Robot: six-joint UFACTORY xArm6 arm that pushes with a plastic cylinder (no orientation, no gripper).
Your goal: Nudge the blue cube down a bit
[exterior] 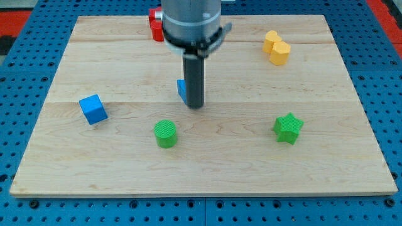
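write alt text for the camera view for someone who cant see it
My tip rests mid-board, touching a blue block mostly hidden behind the rod. A blue cube sits at the view's left; a green cylinder, green star, yellow block and red block lie around.

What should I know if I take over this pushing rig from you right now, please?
My tip rests on the board near its middle, against the right side of a blue block that the rod mostly hides, so its shape is unclear.
The blue cube sits alone at the view's left, well away from my tip.
Done: no contact with the cube can be seen.
Left: bring my tip above the cube and nudge it slightly toward the view's bottom, away from the green cylinder.
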